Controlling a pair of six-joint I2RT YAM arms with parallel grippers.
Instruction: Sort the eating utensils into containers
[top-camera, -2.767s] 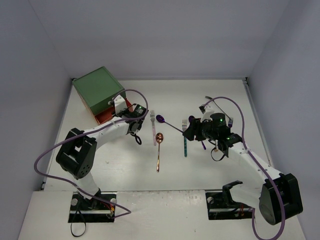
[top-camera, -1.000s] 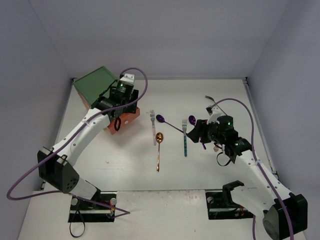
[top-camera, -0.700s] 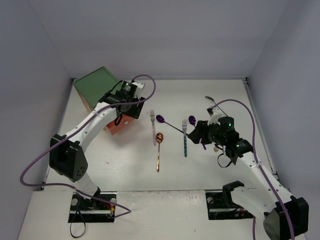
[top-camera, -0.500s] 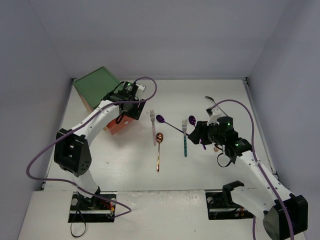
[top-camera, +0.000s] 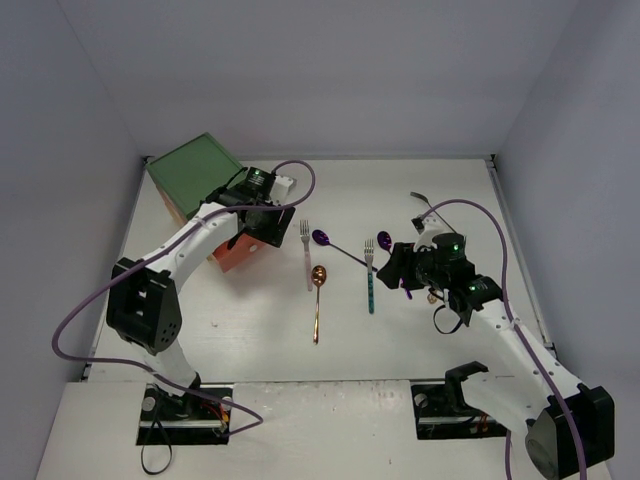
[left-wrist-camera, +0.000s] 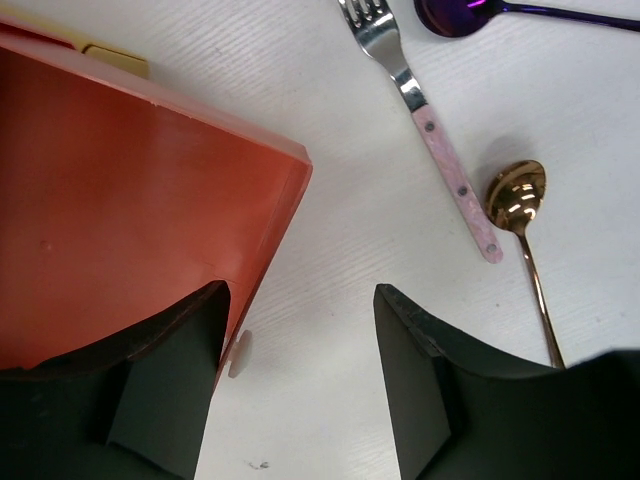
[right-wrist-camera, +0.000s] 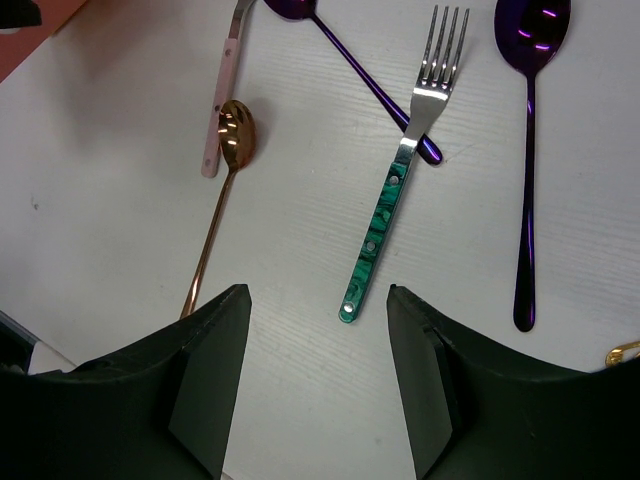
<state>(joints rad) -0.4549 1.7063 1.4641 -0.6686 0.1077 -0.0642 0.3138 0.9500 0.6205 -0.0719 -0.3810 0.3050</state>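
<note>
Right arm (top-camera: 500, 325) first: bent at the elbow, leaning in over mid-table, right gripper (right-wrist-camera: 318, 370) pointing down with jaws apart and nothing in them, hovering near the handle end of the teal fork (right-wrist-camera: 385, 215). Left arm (top-camera: 190, 240) stretched up-left to the chest (top-camera: 192, 172), left gripper (left-wrist-camera: 300, 370) spread open too, holding nothing, straddling the front corner of the pulled-out orange drawer (left-wrist-camera: 130, 200), white knob (left-wrist-camera: 240, 353) just beside one finger.

Cutlery all flat on the table (top-camera: 250, 340) between the arms. Closest in: copper spoon (top-camera: 317, 310), lying pretty much near-to-far, bowl at the far end. Then the teal fork, same lie, tines pointing far. Pink fork (top-camera: 307, 258) just left of the copper bowl, tines far as well. Straight purple spoon (right-wrist-camera: 530, 150) right of the teal fork, bowl far. Slanted purple spoon (right-wrist-camera: 360, 70) farthest, running diagonally, handle crossing the teal fork's neck.
</note>
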